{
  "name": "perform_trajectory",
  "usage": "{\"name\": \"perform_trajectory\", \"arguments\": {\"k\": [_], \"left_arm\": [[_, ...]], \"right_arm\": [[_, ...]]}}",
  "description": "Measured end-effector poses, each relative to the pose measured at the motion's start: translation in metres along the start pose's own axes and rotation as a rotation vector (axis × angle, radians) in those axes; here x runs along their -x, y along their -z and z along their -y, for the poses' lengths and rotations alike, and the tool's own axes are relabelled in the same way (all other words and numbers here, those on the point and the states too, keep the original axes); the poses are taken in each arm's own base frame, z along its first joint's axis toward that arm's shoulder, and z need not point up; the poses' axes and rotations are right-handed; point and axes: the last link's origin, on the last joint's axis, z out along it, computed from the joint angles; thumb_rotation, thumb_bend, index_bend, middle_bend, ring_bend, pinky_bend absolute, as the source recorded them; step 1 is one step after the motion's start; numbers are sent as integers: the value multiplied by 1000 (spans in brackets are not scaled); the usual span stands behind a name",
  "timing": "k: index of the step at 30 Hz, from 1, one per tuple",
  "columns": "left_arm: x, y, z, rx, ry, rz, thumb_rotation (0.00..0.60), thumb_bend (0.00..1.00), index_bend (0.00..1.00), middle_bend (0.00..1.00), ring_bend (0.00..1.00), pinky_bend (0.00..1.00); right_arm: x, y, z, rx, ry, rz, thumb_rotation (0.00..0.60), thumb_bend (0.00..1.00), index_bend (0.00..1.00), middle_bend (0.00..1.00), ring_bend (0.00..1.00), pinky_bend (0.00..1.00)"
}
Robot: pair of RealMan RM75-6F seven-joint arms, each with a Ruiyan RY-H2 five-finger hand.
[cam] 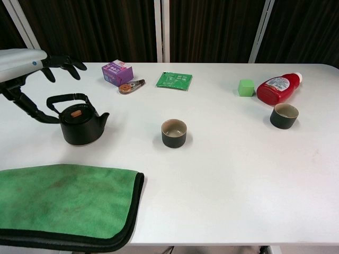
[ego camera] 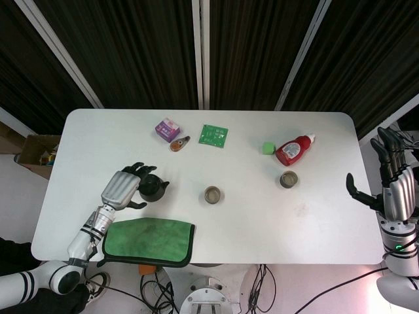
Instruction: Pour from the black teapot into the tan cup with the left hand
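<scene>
Your left hand (ego camera: 124, 188) is right by the black teapot (cam: 78, 124), at the teapot's 9 o'clock side in the head view, with its fingers (cam: 63, 63) spread apart and curved over the pot's handle and nothing held in them. In the chest view the thumb reaches low toward the pot's side, just under the handle, but you cannot tell if it touches. The black teapot stands upright on the white table (ego camera: 262, 216), with its spout pointing to 3 o'clock, toward the tan cup (ego camera: 212, 194). That cup sits near the middle of the table, a little way off from the pot at the pot's 3 o'clock, and it looks tan inside and dark outside. Your right hand (ego camera: 391, 191) is off past the table's right edge, at about 3 o'clock from the cup, with its fingers straight and apart and holding nothing. A green cloth (cam: 63, 203) lies flat at the teapot's 6 o'clock, near the front edge of the table. A second cup (ego camera: 289, 179) stands well off to the right, and a red bottle (ego camera: 293, 150) lies on its side just at that cup's 12 o'clock, with a small green block (ego camera: 267, 148) beside it. At the far side of the table, around 12 o'clock from the tan cup, you have a purple box (ego camera: 167, 129), a small brown thing (ego camera: 179, 144) just by it, and a green packet (ego camera: 213, 135)
</scene>
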Motion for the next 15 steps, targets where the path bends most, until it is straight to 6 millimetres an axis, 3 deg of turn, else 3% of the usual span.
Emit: {"name": "perform_trajectory", "arguments": {"k": [7,15], "left_arm": [[-1,-14,-10,12,12,30,600,9,244,318,246,360],[1,-21,-10,11,23,54,600,13,245,337,268,439]], "right_arm": [[0,2,-4,10,17,1,600,447,0,0,0,0],[3,4,-8,16,24,5,600,447,0,0,0,0]]}}
